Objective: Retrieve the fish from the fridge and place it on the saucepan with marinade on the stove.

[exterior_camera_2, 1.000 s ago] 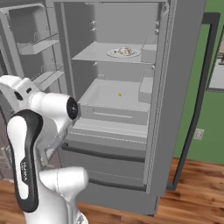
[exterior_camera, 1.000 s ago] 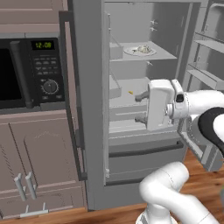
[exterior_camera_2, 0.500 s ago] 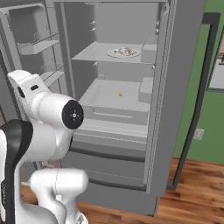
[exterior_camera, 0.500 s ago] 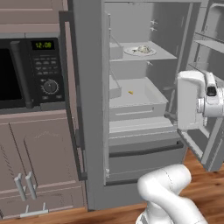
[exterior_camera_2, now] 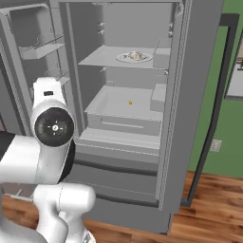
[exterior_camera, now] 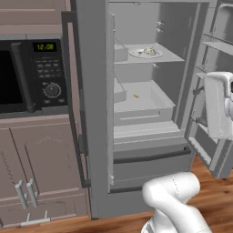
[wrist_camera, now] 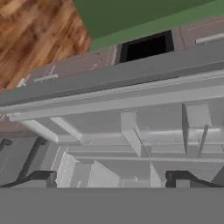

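Two fridge (exterior_camera: pixel 95 113) doors open, wood floor (exterior_camera_2: pixel 213 199) (green wall), fingers (wrist_camera: pixel 43 178) spread.

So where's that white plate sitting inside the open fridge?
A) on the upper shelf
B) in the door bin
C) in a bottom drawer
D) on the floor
A: the white plate rests on the upper shelf of the open fridge, above the shelf that carries the tiny yellow speck.
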### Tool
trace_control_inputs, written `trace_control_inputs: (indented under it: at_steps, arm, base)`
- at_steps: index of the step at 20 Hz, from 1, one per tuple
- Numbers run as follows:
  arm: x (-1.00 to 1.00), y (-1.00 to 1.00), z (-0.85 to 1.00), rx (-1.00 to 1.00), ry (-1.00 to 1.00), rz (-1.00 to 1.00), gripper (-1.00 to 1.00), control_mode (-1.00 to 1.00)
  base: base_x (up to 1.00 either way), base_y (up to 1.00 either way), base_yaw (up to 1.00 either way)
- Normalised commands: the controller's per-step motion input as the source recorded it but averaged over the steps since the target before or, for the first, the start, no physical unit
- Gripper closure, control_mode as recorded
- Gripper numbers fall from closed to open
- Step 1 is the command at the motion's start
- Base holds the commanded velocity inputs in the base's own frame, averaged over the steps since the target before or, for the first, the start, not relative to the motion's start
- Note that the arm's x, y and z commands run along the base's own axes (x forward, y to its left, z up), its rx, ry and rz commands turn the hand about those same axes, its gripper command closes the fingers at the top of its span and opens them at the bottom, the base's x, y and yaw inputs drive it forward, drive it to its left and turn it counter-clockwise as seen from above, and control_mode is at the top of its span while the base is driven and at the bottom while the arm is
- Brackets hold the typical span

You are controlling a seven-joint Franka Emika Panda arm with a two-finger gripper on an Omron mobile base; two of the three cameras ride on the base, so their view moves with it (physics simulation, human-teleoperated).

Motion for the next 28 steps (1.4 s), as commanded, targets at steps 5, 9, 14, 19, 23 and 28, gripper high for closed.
trace_control_inputs:
  at_steps: [5, 9, 14, 19, 23, 28]
  arm:
    - [0.00, -0.37, -0.01, -0.08, 0.27, -0.40, -1.00, -1.00]
    - [0.00, -0.02, -0.03, -0.01, 0.22, -0.37, -1.00, -1.00]
    - [0.00, 0.01, -0.25, 0.01, 0.04, -0.34, -1.00, -1.00]
    - [0.00, -0.01, -0.35, 0.16, -0.04, -0.36, -1.00, -1.00]
    - [0.00, -0.09, -0.23, 0.28, -0.10, -0.43, -1.00, -1.00]
    - [-0.06, -0.23, 0.00, 0.32, -0.07, -0.44, -1.00, -1.00]
  base:
    - [0.00, 0.00, 0.00]
    - [0.00, 0.00, 0.00]
    - [0.00, 0.00, 0.00]
    - [0.00, 0.00, 0.00]
    - [0.00, 0.00, 0.00]
    - [0.00, 0.00, 0.00]
